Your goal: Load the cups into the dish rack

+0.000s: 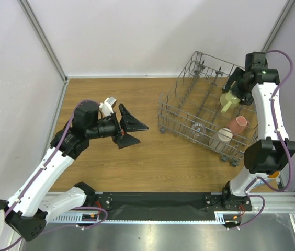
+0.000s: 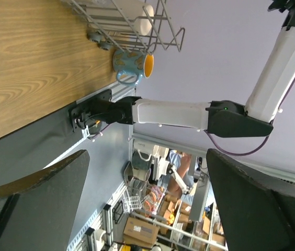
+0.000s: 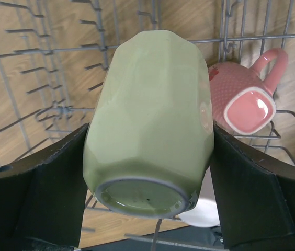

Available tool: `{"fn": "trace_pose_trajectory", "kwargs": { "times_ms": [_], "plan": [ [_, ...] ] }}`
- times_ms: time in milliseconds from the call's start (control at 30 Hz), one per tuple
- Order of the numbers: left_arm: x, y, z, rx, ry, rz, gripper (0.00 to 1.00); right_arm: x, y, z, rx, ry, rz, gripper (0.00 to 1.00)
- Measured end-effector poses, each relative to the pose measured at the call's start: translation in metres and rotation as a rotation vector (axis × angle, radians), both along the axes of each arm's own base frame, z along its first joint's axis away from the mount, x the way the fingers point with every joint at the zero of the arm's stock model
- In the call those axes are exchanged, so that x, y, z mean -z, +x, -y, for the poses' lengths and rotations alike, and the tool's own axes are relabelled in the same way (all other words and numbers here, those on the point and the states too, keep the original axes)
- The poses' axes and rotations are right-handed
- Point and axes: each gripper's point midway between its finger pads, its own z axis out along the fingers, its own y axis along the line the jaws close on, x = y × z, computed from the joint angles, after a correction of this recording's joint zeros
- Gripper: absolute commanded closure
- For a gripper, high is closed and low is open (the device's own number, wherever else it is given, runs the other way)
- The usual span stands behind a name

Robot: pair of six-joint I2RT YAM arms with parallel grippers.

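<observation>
Right of centre in the top view, rack (image 1: 174,111) sits on table (image 1: 111,94). Right gripper (image 1: 235,90) at the rack's upper-right end, fingers (image 3: 43,183) clamped on both sides of yellow mug (image 3: 150,115). Left gripper (image 1: 132,127) left of centre, jaws spread, empty. Pink mug (image 1: 238,124), beige cup (image 1: 225,135), glass (image 1: 198,127) inside rack. Blue tumbler (image 2: 129,64) outside, just beside a rack wheel.

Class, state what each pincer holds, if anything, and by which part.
Right pincer grips the pale yellow-green mug across its faceted sides; left pincer, open, holds nothing.
</observation>
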Motion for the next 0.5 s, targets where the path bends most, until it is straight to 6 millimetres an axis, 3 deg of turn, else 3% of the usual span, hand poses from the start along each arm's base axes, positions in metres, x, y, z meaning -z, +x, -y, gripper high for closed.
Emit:
{"fn": "trace_pose_trajectory", "kwargs": {
  "times_ms": [500],
  "plan": [
    [0.009,0.002,-0.026,-0.061,0.043,-0.034,0.00,0.055,0.021,-0.005,-0.014,-0.021,-0.136,1.00]
  ]
}}
